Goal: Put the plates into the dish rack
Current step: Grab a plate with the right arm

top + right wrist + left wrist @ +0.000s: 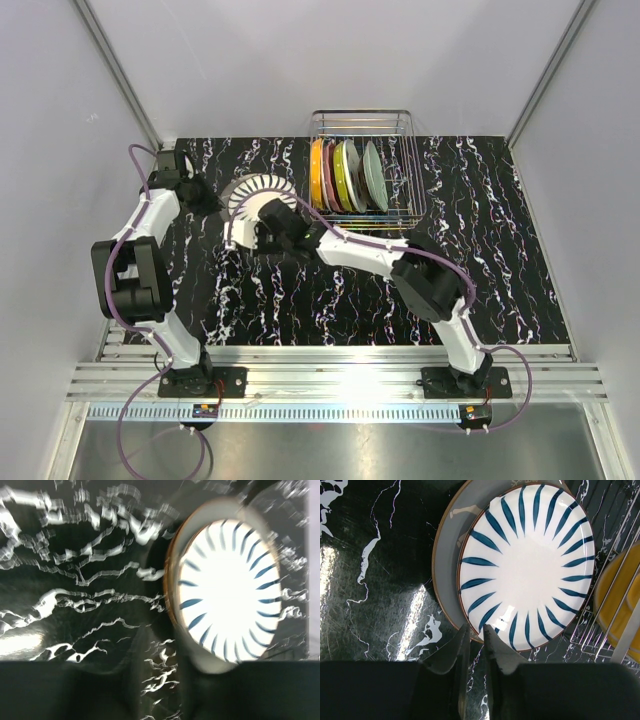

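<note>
Left tool (476, 630) first: its fingers are nearly together with only a thin slit between them and nothing in it, and the tips sit right at the near rim of the stack. Right tool (265, 235) reaches across from the other side and sits over the near part of the same stack. Its wrist view is badly smeared, so honestly I can't tell if it's apart or clamped on anything. The striped plate's edge is right up against one finger, that's all I can make out.

The stack is a round white plate with dark blue radial stripes (527, 565) lying flat on a round grey plate with a brown rim (447, 540). Both lie near the far edge of the tabletop, left of centre.

Just beside them on the right is the shiny wire dish rack (400, 125), standing at the far edge. A row of plates standing on edge (345, 178) fills its left part, with an orange plate (316, 175) at the left end and a grey-green plate (374, 178) at the right.

Everything sits on the black, white-veined marbled tabletop (500, 250).
</note>
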